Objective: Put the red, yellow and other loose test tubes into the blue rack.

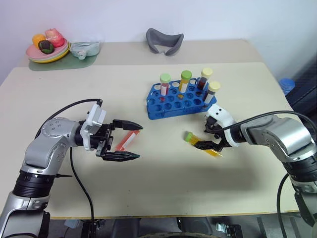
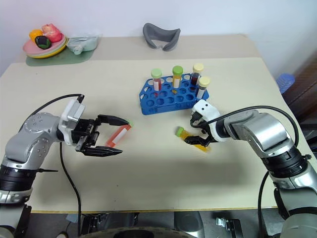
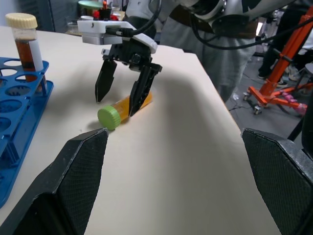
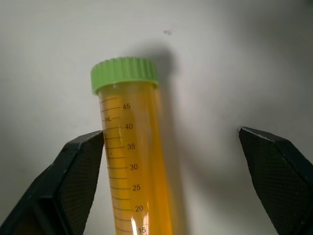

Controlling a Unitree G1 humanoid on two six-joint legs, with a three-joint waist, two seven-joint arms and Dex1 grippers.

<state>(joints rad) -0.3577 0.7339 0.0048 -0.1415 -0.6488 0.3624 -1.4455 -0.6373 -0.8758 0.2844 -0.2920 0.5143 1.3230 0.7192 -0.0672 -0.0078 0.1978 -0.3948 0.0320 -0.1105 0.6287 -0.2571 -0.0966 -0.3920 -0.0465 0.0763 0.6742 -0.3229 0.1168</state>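
Red tube (image 1: 127, 140) lying on table (image 1: 163, 188), partly hidden behind left gripper (image 1: 130, 142); cap end hard to make out. Yellow tube (image 1: 202, 145) w/ green cap lying flat near front of blue rack (image 1: 174, 103), middle partly covered by right gripper (image 1: 212, 147); in right wrist view cut off below the printed scale marks. Blue rack cut off at edge in left wrist view, 1 dark-red tube w/ cream cap visible there. 4 tubes standing upright in rack at back: 2 green caps, 2 cream caps. Contents of plate (image 1: 48, 54) at far corner too small to tell. Grey curved thing (image 1: 164, 41) at far edge, unclear what.

Left gripper: wide open, pointing sideways toward rack, fingers either side of red tube in head view; touching or not, can't tell. Nothing gripped.

Right gripper: wide open, angled down over yellow tube. 1 finger (image 4: 73, 176) right against tube's side, other well apart from it. Tube resting on table, not clamped.
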